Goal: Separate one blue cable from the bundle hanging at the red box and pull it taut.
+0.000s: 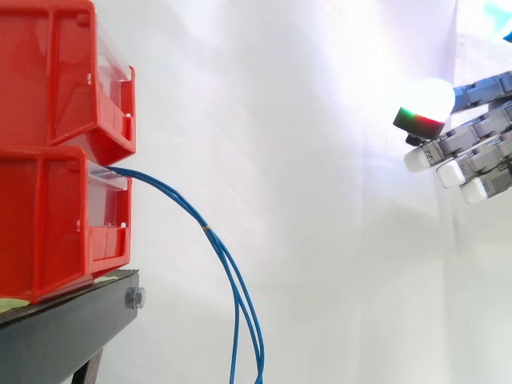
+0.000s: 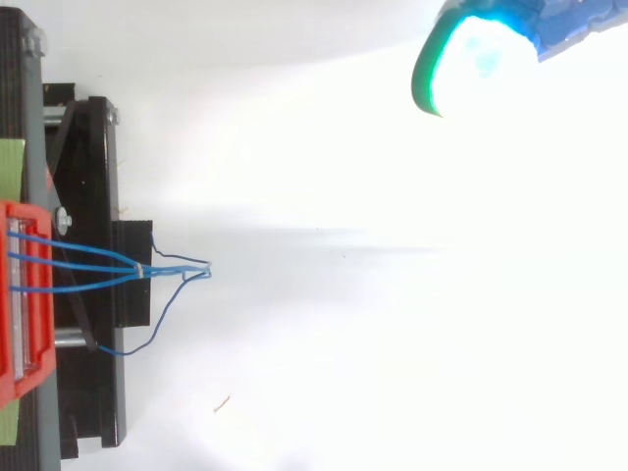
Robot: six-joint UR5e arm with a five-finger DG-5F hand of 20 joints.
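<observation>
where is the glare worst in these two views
Side view: the top fingertip pad of the hand blooms to plain white, with a green and red rim. Top view: a pad flares cyan-white at top right and the white ground washes out, though the blue cables show against it.

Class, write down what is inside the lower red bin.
Blue cables run out of the lower bin's front and hang down. Their ends inside are hidden by its red walls and the upper bin.

light: bright, even | glare: white backdrop [image 2: 412, 324] blown out | shadows: faint, soft
</observation>
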